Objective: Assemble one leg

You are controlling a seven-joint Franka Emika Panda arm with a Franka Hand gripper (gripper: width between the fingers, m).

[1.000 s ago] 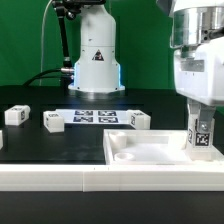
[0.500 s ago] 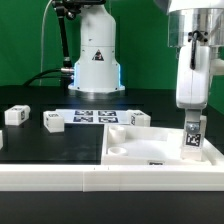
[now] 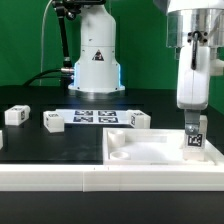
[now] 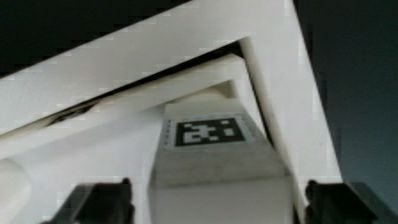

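Observation:
A leg [image 3: 195,141], a small white block with a tag facing forward, stands upright in the corner of the large white tray-like panel [image 3: 140,152] on the exterior view's right. My gripper's fingers are around the leg's upper part. In the wrist view the leg [image 4: 214,150] lies between my gripper's [image 4: 217,205] two dark fingertips [image 4: 103,203], with a gap on each side, so the jaws are open and hold nothing. The panel's rim [image 4: 267,60] runs around the leg.
Four more legs lie on the black table: three on the exterior view's left [image 3: 15,116] [image 3: 53,121] and one behind the panel [image 3: 139,119]. The marker board [image 3: 95,116] lies in front of the robot base [image 3: 95,60]. A white rail [image 3: 50,175] runs along the front.
My gripper has opened a little wider around the leg, leaving the leg standing in the panel's corner. In the last half second it barely moves.

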